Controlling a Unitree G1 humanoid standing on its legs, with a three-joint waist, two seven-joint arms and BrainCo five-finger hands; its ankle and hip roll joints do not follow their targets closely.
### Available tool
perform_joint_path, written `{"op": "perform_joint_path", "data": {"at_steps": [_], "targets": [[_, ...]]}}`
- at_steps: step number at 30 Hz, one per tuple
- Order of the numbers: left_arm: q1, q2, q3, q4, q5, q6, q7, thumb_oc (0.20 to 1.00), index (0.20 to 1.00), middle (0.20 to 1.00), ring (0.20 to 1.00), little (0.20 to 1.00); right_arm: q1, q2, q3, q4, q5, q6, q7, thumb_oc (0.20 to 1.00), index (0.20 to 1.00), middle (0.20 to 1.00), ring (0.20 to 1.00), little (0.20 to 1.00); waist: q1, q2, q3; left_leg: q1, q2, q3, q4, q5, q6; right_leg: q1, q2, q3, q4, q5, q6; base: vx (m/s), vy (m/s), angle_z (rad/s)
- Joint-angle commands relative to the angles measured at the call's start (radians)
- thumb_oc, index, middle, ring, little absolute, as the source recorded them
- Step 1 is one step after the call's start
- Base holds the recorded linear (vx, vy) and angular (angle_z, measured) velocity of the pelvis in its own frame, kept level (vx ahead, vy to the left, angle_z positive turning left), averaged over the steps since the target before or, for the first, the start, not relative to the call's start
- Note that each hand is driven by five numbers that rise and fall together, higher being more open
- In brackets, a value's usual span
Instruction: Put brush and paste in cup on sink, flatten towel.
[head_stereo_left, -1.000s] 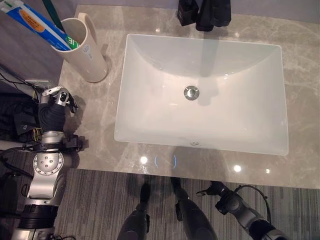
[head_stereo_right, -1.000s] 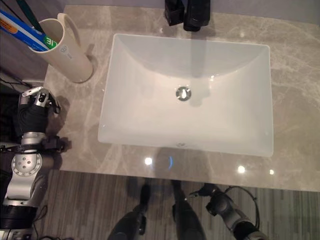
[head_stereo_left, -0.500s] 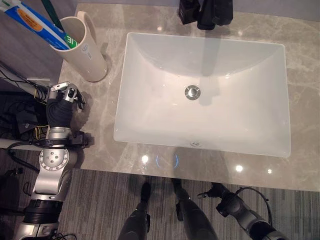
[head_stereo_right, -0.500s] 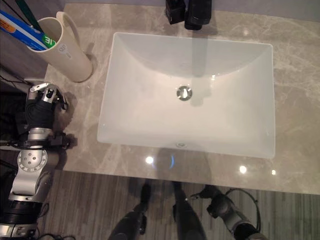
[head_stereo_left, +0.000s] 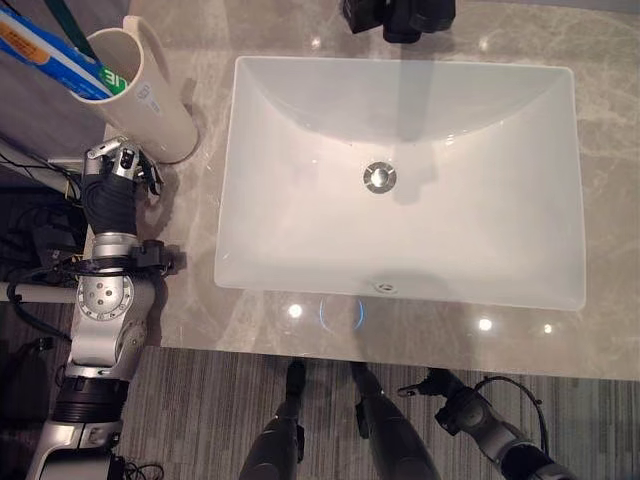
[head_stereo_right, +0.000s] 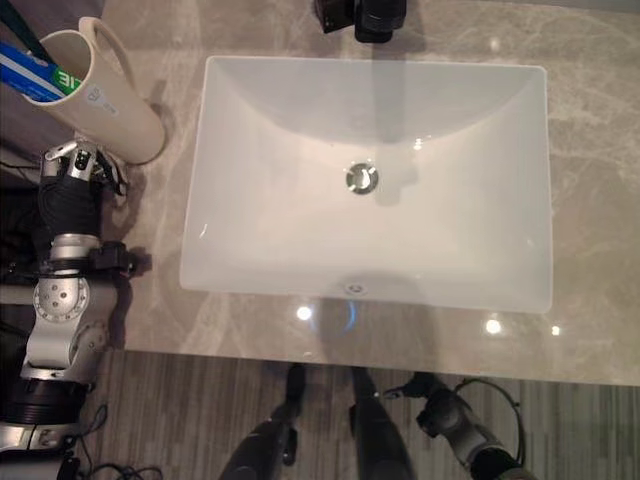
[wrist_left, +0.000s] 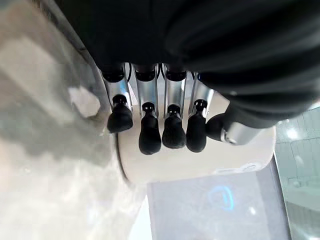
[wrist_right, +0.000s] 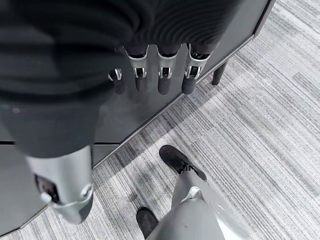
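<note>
Marble counter (head_stereo_left: 200, 260) carries the cup (head_stereo_left: 150, 100), paste (head_stereo_left: 45, 55) and brush (head_stereo_left: 65, 18) inside. Left hand (head_stereo_left: 118, 165), now nearer the cup, is curled and empty in its wrist view. Right hand (wrist_right: 160, 75) hangs relaxed, straight-fingered, over floor (wrist_right: 260, 125). Towel step remains.

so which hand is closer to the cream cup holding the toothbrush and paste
Left. The left hand sits right beside the base of the tall cream cup on the marble counter, fingers curled. The right hand hangs low beside the dark cabinet, over the grey floor, well away from it.
</note>
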Motion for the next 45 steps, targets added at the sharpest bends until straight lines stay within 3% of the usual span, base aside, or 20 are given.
{"op": "perform_joint_path", "data": {"at_steps": [1, 23, 30, 45], "targets": [[0.022, 0.011, -0.056, 0.082, -0.011, 0.002, 0.023, 0.200, 0.200, 0.200, 0.200, 0.200, 0.009, -0.016, 0.005, -0.002, 0.032, -0.031, -0.022, 1.000, 1.000, 1.000, 1.000, 1.000, -0.031, -0.009, 0.003, 0.028, -0.054, 0.040, -0.007, 0.005, 0.041, -0.022, -0.024, 0.026, 0.083, -0.081, 0.059, 0.05, 0.019, -0.01], [-0.111, 0.058, -0.075, 0.190, -0.004, -0.008, 0.084, 0.200, 0.200, 0.200, 0.200, 0.200, -0.026, -0.017, 0.017, -0.004, 0.058, -0.044, -0.044, 1.000, 1.000, 1.000, 1.000, 1.000, -0.052, -0.031, 0.009, -0.019, -0.028, 0.084, -0.012, 0.010, 0.030, -0.073, 0.011, 0.080, 0.025, -0.048, 0.062, 0.03, -0.004, -0.07], [-0.054, 0.025, -0.058, 0.176, 0.029, 0.002, 0.072, 0.200, 0.200, 0.200, 0.200, 0.200, -0.009, -0.016, 0.010, 0.011, 0.050, -0.045, -0.039, 1.000, 1.000, 1.000, 1.000, 1.000, -0.050, -0.031, -0.013, 0.001, -0.026, 0.086, -0.012, -0.007, 0.029, -0.059, 0.015, 0.091, 0.021, -0.056, 0.059, 0.01, -0.002, -0.03], [0.105, -0.010, -0.020, 0.109, 0.076, 0.031, -0.004, 0.200, 0.200, 0.200, 0.200, 0.200, 0.020, -0.015, 0.004, 0.038, 0.012, -0.031, -0.008, 1.000, 1.000, 1.000, 1.000, 1.000, -0.026, -0.013, -0.060, 0.052, -0.036, 0.055, -0.012, -0.013, 0.025, 0.018, -0.015, 0.045, 0.011, -0.066, 0.054, -0.01, -0.011, 0.02]]}}
